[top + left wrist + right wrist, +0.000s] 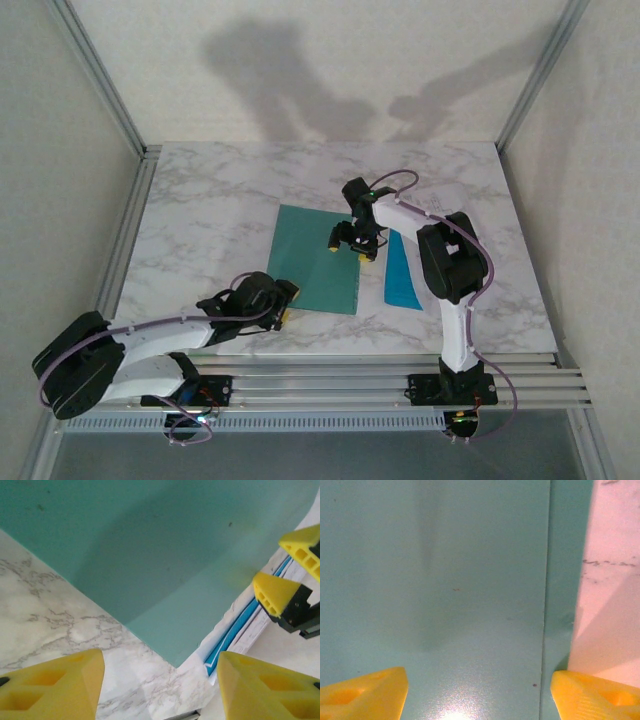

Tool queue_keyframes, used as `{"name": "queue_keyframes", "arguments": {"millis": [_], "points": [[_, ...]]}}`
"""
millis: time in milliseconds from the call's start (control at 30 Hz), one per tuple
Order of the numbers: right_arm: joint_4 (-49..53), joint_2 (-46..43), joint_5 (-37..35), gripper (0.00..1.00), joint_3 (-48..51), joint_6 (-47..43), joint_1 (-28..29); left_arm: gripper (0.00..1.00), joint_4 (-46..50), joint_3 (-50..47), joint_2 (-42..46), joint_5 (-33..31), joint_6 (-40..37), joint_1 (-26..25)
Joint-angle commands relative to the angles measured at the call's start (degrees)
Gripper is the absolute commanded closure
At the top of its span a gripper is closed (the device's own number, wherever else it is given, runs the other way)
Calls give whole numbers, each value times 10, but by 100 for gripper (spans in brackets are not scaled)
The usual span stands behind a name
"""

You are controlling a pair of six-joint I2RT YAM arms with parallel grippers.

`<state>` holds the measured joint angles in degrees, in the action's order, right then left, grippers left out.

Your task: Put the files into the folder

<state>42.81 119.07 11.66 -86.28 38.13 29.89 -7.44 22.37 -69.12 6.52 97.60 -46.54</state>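
Top external view: the green folder [315, 260] lies flat and closed around the middle of the marble table [200, 220]. Its long sides run from the near edge toward the far edge, and the far end is skewed slightly to the right.

The left gripper [285, 302] sits low at the folder's near left corner. In the left wrist view the near right corner points straight at the camera. It sits in line with the gap between the two yellow fingers [55, 685] but out past their tips, so nothing is pinched. The jaws are spread apart and hold nothing.

The right gripper [352, 244] is over the folder's right long side, about halfway along it. From the right wrist camera the green card fills the space between its jaws, and one fingertip is close to the folder's right edge, where the table starts. Those jaws are wide open too, above the card rather than clamped on it.

The files [257, 630] are white printed sheets lying on the table to the right of the folder, with a blue strip [235, 630] along them. I honestly can't tell how many sheets there are. In the top view a blue sheet [402, 278] lies on the table just right of the folder, partly under the right arm.
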Motion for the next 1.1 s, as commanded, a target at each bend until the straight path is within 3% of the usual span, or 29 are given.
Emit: {"name": "queue_keyframes", "arguments": {"millis": [0, 367, 733, 867, 1067], "points": [[18, 35, -3, 22, 5, -7, 6, 40, -43, -4, -26, -33, 34, -6], [18, 35, 9, 22, 7, -10, 2, 47, -109, 14, -111, -35, 29, -10], [16, 39, 25, 22, 7, -21, -4, 56, -148, 19, -114, -45, 26, -14], [16, 39, 27, 22, 9, -21, -6, 64, -158, 16, -113, -46, 34, -14], [16, 40, 28, 22, 8, -23, -8, 65, -159, 15, -113, -47, 42, -18]]}}
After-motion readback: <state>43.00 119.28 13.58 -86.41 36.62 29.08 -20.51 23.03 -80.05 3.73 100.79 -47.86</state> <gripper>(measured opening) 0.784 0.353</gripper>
